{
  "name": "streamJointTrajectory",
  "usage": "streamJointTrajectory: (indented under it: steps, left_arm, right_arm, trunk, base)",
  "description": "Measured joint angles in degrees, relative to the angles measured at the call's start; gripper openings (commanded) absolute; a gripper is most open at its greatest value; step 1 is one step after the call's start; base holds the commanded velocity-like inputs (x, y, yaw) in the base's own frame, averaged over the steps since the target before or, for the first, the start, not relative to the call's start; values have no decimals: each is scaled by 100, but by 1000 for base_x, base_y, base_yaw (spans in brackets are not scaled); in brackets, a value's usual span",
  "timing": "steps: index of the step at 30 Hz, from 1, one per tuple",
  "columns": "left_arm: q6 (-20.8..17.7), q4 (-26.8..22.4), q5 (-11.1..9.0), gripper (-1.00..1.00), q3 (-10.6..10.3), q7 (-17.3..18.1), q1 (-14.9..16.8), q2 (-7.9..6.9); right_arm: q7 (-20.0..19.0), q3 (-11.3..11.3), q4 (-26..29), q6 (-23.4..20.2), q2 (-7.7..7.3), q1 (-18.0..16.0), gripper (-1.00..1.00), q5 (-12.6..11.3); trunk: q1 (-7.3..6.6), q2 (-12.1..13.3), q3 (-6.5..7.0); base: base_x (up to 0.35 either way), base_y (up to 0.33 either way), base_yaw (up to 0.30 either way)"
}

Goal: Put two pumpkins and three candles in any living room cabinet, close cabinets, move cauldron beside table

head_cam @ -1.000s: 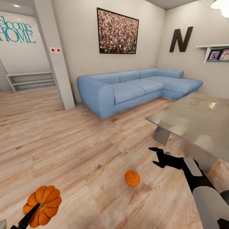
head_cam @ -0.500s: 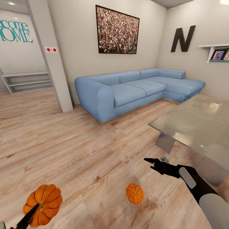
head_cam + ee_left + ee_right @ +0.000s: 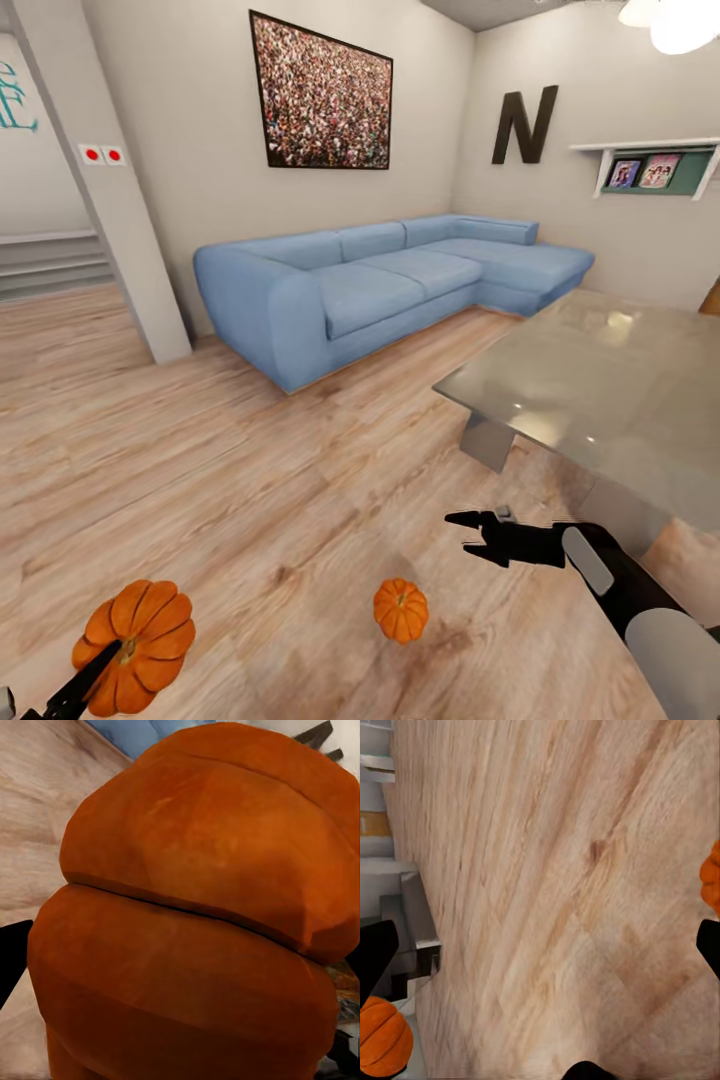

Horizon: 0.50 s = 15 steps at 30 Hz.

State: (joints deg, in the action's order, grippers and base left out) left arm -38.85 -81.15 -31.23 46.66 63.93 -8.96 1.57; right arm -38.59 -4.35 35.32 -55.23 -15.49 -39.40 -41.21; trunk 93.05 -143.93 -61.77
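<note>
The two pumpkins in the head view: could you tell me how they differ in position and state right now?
The pumpkin at the left gripper is held off the floor between that gripper's fingers, while the pumpkin on the floor sits loose on the wood floor, upright with its stem up. The right gripper is open and apart from the floor pumpkin. Both are bright orange and ribbed.

Left end effector [image 3: 95,665] gripping, low; right end effector [image 3: 468,532] spread, arm extended forward

One orange pumpkin [image 3: 135,647] in left tool; another [image 3: 401,610] upright on floor.
</note>
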Motion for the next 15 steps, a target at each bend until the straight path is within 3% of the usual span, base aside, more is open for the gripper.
streamJointTrajectory:
  steps: [3, 6, 9, 11, 12, 15]
  left_arm:
    - [-172, -5, -103, -100, 132, 40, -4, -9]
    - [-473, -38, -308, -100, 424, 81, -7, -13]
    - [-681, -81, -390, -100, 535, 193, -8, -23]
    - [-763, -132, -420, -100, 564, 380, -10, -31]
    - [-808, -286, -417, -100, 590, 703, -48, -26]
    - [-866, -375, -349, -100, 607, 989, -142, -47]
  right_arm:
    - [11, 1, -12, -71, 36, -1, 100, 135]
    - [26, 5, -39, -105, 62, -1, 100, 213]
    - [57, 7, -213, -100, 97, -3, 100, 248]
    - [187, 16, -420, -73, 250, -74, 100, 248]
    - [254, 27, -708, -49, 362, -184, 100, 269]
    - [280, 15, -936, -47, 432, -381, 100, 263]
  trunk:
    - [0, 0, 0]
    - [0, 0, 0]
    - [0, 0, 0]
    - [0, 0, 0]
    - [3, -1, -21]
    - [10, -5, -88]
  base:
    - [0, 0, -293]
    - [0, 0, -286]
    - [0, 0, -130]
    - [0, 0, -35]
    - [0, 0, -13]
    - [0, 0, -7]
